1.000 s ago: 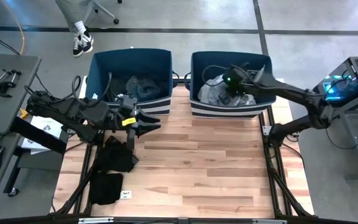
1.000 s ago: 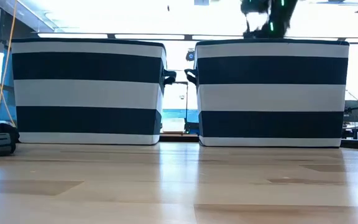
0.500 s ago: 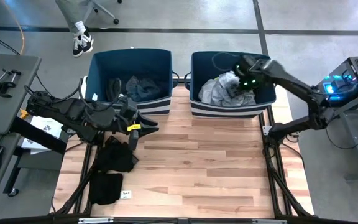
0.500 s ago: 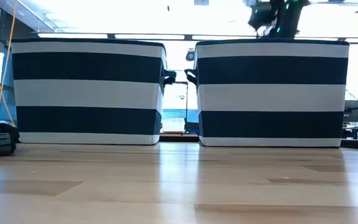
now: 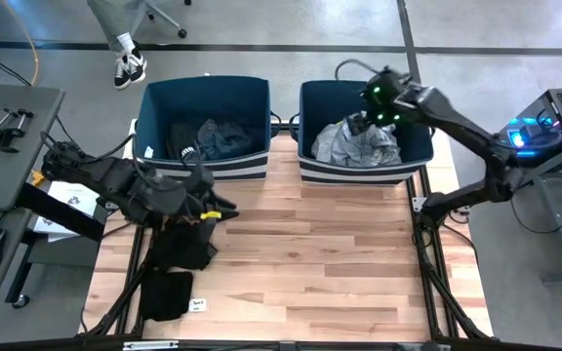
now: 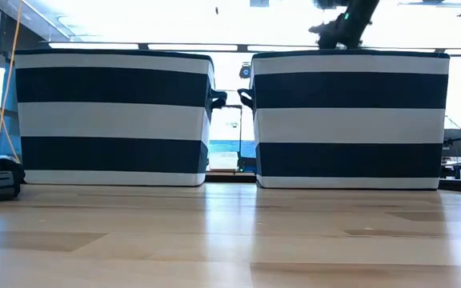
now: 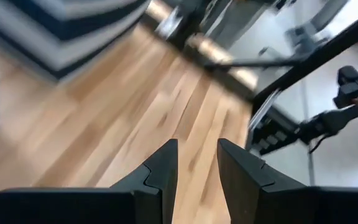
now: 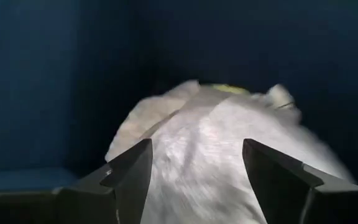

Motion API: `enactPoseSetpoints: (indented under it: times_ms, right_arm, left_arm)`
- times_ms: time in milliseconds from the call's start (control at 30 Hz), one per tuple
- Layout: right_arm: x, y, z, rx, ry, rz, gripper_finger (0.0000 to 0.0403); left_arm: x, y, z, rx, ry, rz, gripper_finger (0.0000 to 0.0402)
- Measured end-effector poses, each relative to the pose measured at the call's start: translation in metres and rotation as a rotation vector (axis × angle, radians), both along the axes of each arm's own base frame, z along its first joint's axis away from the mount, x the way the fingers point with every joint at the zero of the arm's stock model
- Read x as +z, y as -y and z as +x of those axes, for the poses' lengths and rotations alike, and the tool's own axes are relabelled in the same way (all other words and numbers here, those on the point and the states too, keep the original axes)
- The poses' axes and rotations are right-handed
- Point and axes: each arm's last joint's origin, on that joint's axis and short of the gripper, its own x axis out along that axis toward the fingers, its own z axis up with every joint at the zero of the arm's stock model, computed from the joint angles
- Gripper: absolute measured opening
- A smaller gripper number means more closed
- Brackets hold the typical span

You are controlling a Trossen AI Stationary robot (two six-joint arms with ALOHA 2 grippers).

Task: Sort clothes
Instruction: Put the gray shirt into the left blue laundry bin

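Since half a second ago the right gripper (image 5: 359,121) has drawn back toward the far rim of the right bin (image 5: 305,97), and the pale grey garment (image 5: 357,144) it hovered over now lies spread just below it in the bin. Its two fingers (image 8: 126,177) stand wide apart with nothing between them, and the whitish cloth (image 8: 222,155) fills the gap ahead of them against the bin's dark navy wall (image 8: 48,81). From table height only the arm's tip (image 6: 344,22) shows, above the striped right bin (image 6: 349,120).

Meanwhile the left gripper (image 5: 224,208) has swung away from the left bin (image 5: 154,93) and now hangs over the wooden table (image 5: 310,263), just past the near striped wall of that bin. Its fingers (image 7: 160,171) sit close together, a narrow slit left between them, holding nothing; bare planks (image 7: 104,118) lie ahead of them.

Dark grey and black garments (image 5: 211,138) rest inside the left bin. Directly beneath the left gripper's wrist a black garment (image 5: 185,244) lies crumpled on the table's left edge, and another black piece (image 5: 164,294) lies folded nearer the front corner, well apart from the gripper. A person's legs (image 5: 120,29) show on the floor beyond the left bin.
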Motion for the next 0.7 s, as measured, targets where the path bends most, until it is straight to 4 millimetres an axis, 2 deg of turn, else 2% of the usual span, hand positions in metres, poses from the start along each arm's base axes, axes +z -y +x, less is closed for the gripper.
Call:
enactPoseSetpoints:
  times_ms: [133,233,300,367,433,533,600,700]
  right_arm:
    - [-0.061,0.004,0.009,-0.008,-0.062,0.134,0.024]
    - [-0.11,0.002,0.012,0.001,-0.111,0.163,0.024]
    - [-0.13,0.003,0.012,0.003,-0.096,0.147,0.024]
    - [-0.136,0.004,0.01,-0.007,-0.083,0.139,0.024]
    - [-0.131,0.006,0.009,-0.01,-0.067,0.131,0.024]
    - [-0.102,0.007,0.011,0.013,-0.025,0.102,0.024]
    - [-0.073,0.007,0.013,0.026,0.029,0.053,0.024]
    - [-0.019,-0.001,0.01,0.059,0.14,-0.059,0.024]
  left_arm:
    - [-0.013,0.005,-0.012,0.052,-0.145,-0.068,0.0094]
    - [-0.021,0.009,-0.022,0.092,-0.251,-0.098,0.0094]
    - [-0.026,0.012,-0.028,0.117,-0.311,-0.105,0.0094]
    - [-0.03,0.012,-0.033,0.14,-0.363,-0.098,0.0094]
    - [-0.034,0.013,-0.037,0.162,-0.415,-0.086,0.0094]
    - [-0.038,0.011,-0.044,0.214,-0.489,-0.074,0.0094]
    - [-0.042,0.01,-0.048,0.27,-0.544,-0.076,0.0094]
    - [-0.047,0.006,-0.057,0.391,-0.636,-0.13,0.0095]
